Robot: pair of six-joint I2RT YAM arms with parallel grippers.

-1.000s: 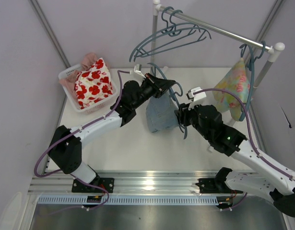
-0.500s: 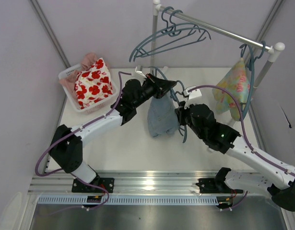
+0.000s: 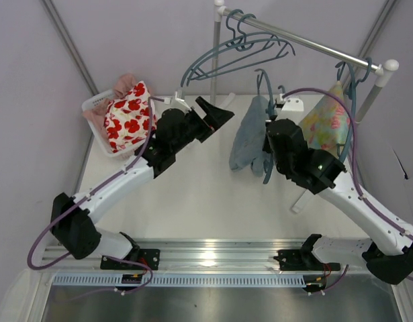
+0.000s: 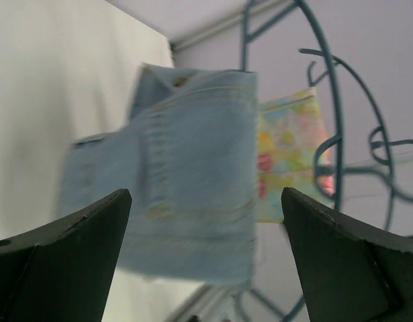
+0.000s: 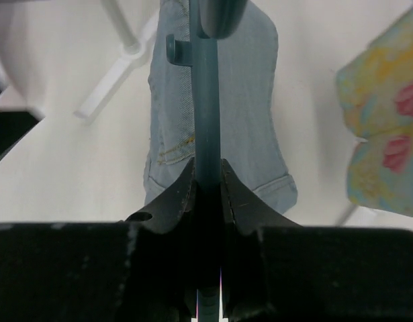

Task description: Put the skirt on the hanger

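Right of table (image 3: 193, 194) centre, just near side of the rail (image 3: 307, 41), R gripper (image 3: 274, 134) pinches the hanger (image 3: 262, 84), w/ the skirt (image 3: 250, 137) hanging from it: pale faded denim, folded, seams stitched. L gripper (image 3: 218, 112), jaws spread, holds nothing & sits apart to its left, w/ the skirt between the 2. Floral garment (image 3: 325, 124) hangs just right.

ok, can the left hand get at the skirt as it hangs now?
Probably yes: the left hand is open and faces the skirt, nothing between them. The right hand holds the hanger.
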